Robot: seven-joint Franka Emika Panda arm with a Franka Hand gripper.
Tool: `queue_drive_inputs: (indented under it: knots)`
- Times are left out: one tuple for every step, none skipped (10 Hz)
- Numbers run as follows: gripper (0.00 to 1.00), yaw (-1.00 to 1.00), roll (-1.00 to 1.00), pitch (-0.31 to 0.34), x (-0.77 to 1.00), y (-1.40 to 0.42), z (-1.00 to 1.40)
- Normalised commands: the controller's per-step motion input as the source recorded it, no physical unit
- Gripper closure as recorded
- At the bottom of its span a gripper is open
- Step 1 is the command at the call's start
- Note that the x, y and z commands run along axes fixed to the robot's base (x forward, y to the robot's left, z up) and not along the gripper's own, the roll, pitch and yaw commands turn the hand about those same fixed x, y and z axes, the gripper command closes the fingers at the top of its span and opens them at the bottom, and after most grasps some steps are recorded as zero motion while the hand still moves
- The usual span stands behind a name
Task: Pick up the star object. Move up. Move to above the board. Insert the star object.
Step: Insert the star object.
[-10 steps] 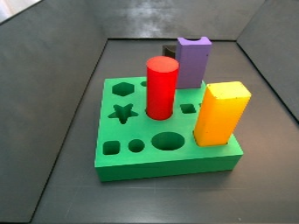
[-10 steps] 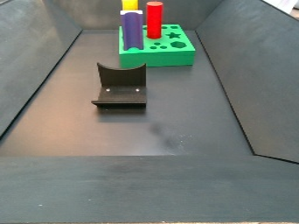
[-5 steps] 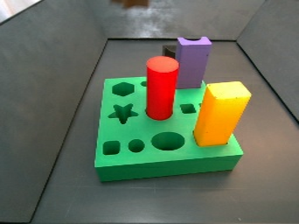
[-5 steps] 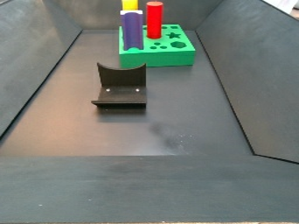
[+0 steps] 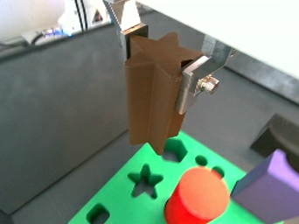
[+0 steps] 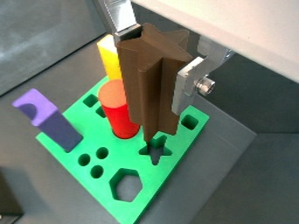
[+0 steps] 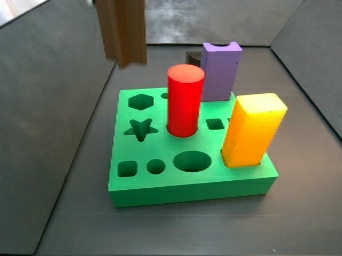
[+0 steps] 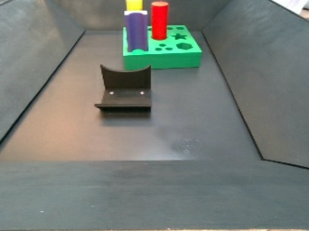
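Observation:
The star object (image 5: 152, 96), a tall dark-brown ridged peg, is clamped upright between the silver fingers of my gripper (image 5: 163, 61); it shows the same way in both wrist views (image 6: 146, 87), gripper (image 6: 156, 57). In a side view its lower part (image 7: 123, 30) hangs from the upper edge, above and behind the back left of the green board (image 7: 187, 190); the gripper itself is out of that frame. The board's star hole (image 7: 139, 128) is open; in both wrist views (image 6: 156, 150) it lies just below the peg's lower end.
A red cylinder (image 7: 185, 100), a purple notched block (image 7: 221, 70) and a yellow block (image 7: 253, 130) stand in the board. The dark fixture (image 8: 125, 88) stands on the floor in front of the board (image 8: 169, 59). Grey walls enclose the floor.
The star object has come down into the side view from the upper edge, above the board's back left; one second ago it was out of view.

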Motion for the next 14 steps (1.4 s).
queue_drive_inputs:
  knots:
    - [1.0,-0.39,0.08,-0.009,0.0,-0.06,-0.87]
    - [1.0,-0.4,0.06,0.0,-0.03,-0.01,-0.75]
    - [1.0,-0.65,-0.05,0.0,-0.19,0.0,-0.66]
    - [1.0,-0.9,-0.08,0.0,-0.1,0.0,-0.63]
    - [1.0,-0.96,-0.08,-0.013,-0.04,0.0,-0.62]
    - [1.0,-1.0,-0.05,-0.066,0.0,0.0,-0.55]
    - [1.0,-1.0,-0.04,-0.06,0.0,-0.01,-0.49]
    - [1.0,-1.0,-0.04,-0.036,0.0,-0.01,-0.45]
    - [1.0,-0.27,-0.04,0.0,0.27,0.0,0.0]
    - [1.0,0.0,0.0,0.0,0.0,-0.02,-0.14]
    - [1.0,-0.34,0.0,0.0,0.2,-0.04,-0.19]
    - [1.0,-0.49,0.06,0.0,0.27,-0.03,-0.25]
    - [1.0,-0.35,0.11,0.0,0.0,0.0,-0.25]
    - [1.0,-0.47,0.09,0.0,0.0,-0.02,-0.29]
